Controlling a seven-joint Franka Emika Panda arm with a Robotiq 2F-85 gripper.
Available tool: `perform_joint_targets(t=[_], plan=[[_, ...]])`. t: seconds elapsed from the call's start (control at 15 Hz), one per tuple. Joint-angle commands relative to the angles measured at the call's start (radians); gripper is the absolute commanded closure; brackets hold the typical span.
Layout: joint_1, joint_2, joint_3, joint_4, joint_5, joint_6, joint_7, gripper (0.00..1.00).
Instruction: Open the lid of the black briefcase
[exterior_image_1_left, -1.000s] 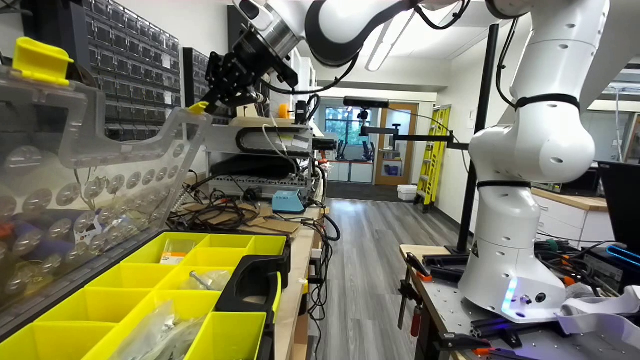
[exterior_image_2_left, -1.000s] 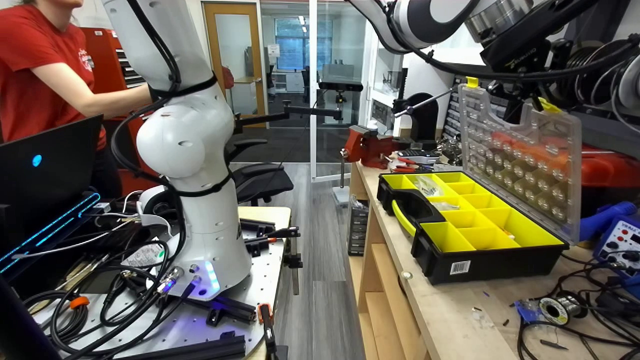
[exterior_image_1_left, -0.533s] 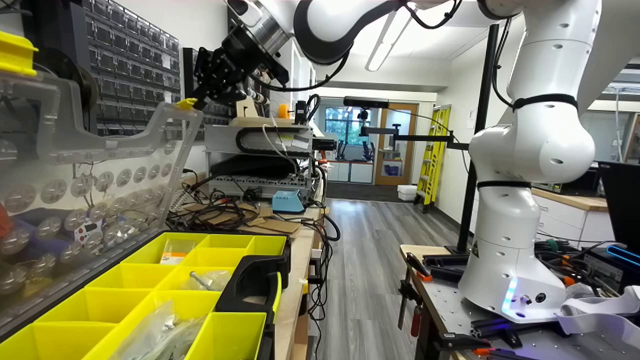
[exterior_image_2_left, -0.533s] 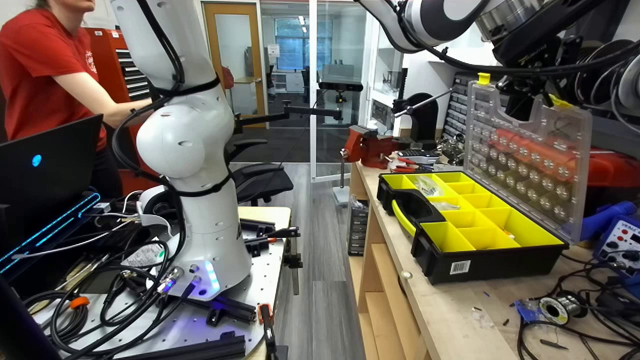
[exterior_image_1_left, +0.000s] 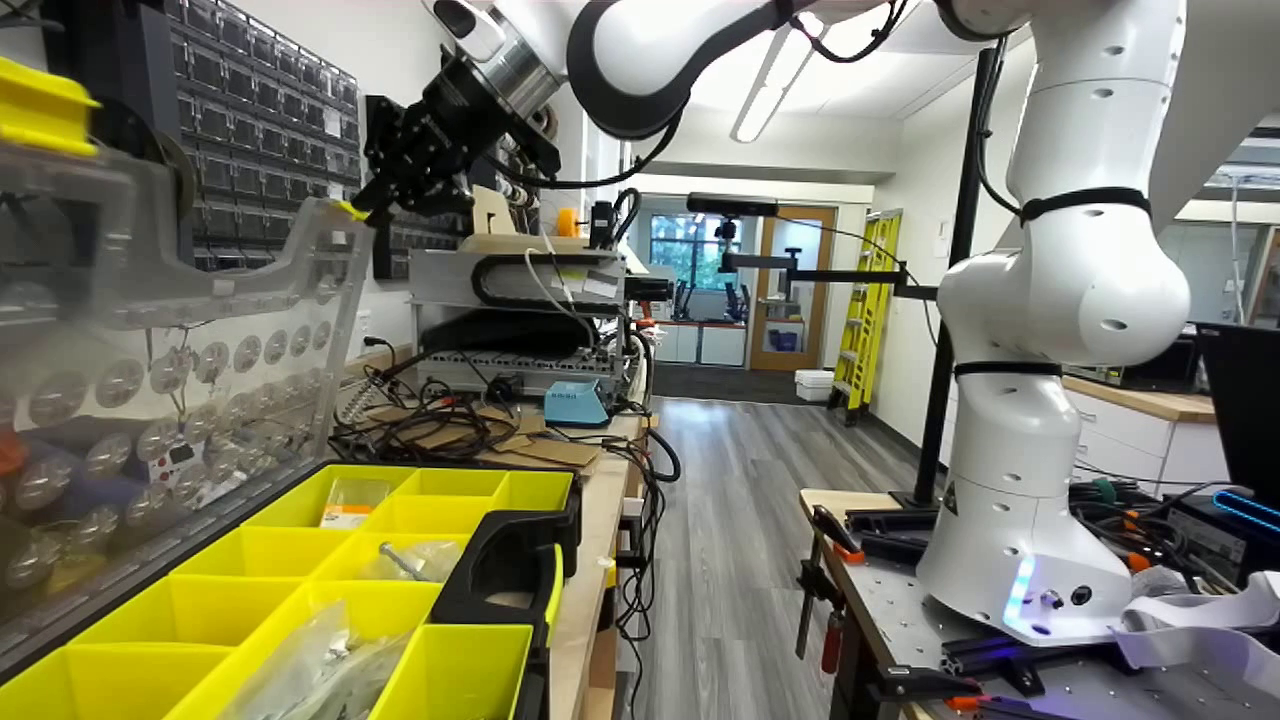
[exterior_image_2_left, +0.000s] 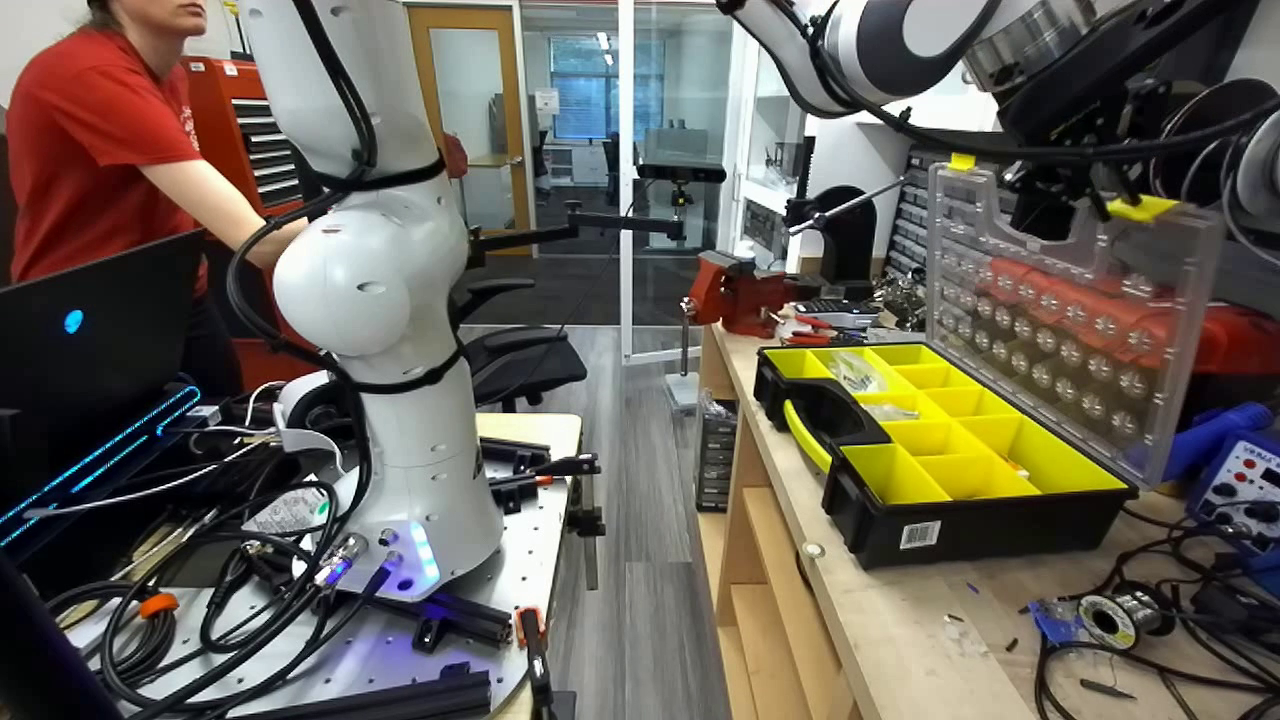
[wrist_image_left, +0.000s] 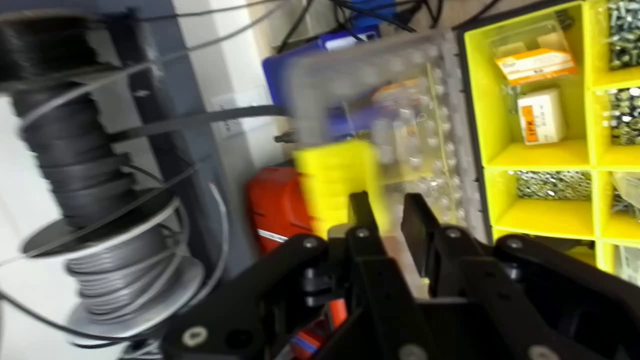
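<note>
Since the black briefcase (exterior_image_2_left: 1000, 530), at the right of the frame in an exterior view, shows its yellow bins (exterior_image_2_left: 935, 437) uncovered, the task looks all but done. Along its far edge the lid (exterior_image_2_left: 1080, 330) stands raised, near vertical (its exact lean is hard to judge). At the lid's top, low centre in the wrist view, the gripper (wrist_image_left: 384, 200) has its fingers (wrist_image_left: 364, 220) parted by a narrow gap, nothing visibly pinched, against or just beside a yellow latch (exterior_image_2_left: 1148, 207). Probably left: settling the lid, then withdrawing. Behind, a red box (exterior_image_2_left: 1240, 345) may limit further lean.
</note>
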Motion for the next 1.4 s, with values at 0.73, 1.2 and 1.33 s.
perform_joint_targets(t=[0.73,1.2,1.33], plan=[[0.142,0.441,0.134,0.103,-0.188,0.074,0.267,0.01],[0.136,0.441,0.133,0.109,-0.193,0.074,0.268,0.00],[0.136,0.441,0.133,0.109,-0.193,0.074,0.269,0.00]])
